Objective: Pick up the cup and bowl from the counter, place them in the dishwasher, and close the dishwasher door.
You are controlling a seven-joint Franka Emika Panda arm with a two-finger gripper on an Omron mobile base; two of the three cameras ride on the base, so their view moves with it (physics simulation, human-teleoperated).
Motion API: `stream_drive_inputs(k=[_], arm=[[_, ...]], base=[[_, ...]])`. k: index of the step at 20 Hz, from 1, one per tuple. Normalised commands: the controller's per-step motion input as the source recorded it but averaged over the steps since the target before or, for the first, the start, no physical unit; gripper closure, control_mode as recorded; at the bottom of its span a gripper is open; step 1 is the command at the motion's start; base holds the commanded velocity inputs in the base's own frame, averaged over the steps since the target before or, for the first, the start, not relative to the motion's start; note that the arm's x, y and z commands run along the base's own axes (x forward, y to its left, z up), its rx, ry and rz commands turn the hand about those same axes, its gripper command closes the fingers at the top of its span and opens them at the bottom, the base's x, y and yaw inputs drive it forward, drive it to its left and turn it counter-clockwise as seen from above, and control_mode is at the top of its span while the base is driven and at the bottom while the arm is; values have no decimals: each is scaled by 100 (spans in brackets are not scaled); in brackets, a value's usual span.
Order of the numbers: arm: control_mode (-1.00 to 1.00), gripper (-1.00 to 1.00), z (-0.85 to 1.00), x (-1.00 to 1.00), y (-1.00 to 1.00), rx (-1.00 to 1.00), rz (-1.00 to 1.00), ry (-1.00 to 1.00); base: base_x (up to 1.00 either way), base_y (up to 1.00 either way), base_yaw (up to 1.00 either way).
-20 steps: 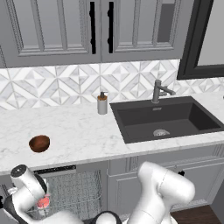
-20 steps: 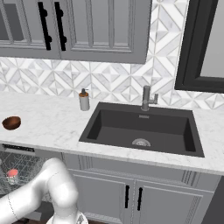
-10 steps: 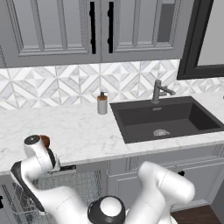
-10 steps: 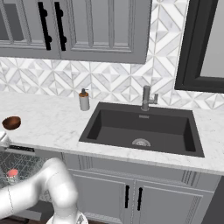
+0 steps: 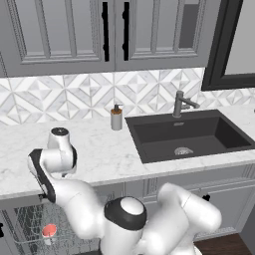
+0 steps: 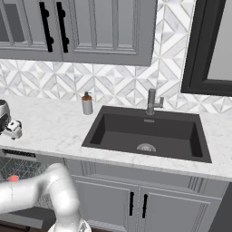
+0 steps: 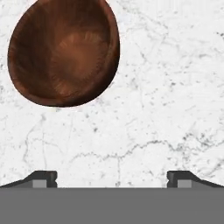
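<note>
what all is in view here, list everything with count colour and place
bowl: 1, dark reddish-brown, on the counter, empty
cup: 1, white with pink inside, in the dishwasher rack
counter: 1, white marble, runs across below the tiles
sink: 1, dark grey, set in the counter at right
tap: 1, grey metal, behind the sink
soap dispenser: 1, grey with brown top, left of the sink
dishwasher: 1, grey wire rack, open under the counter at left
upper cabinets: grey, black handles, above the tiles
gripper: 1, dark tips, open, above the counter near the bowl
</note>
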Motion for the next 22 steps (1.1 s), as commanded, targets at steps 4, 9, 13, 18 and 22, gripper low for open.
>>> stream_drive_inputs(k=[4, 9, 13, 18, 22], arm=[[-100, -100, 19, 34, -24, 23, 0, 0], [-100, -100, 49, 49, 0, 9, 0, 0], [-100, -100, 20, 55, 6, -6, 0, 3], [-100, -100, -13, 38, 0, 0, 0, 0], [-100, -100, -28, 30, 6, 0, 0, 1]], base=[[0, 0, 0], [0, 0, 0], [0, 0, 0], [0, 0, 0], [0, 0, 0]])
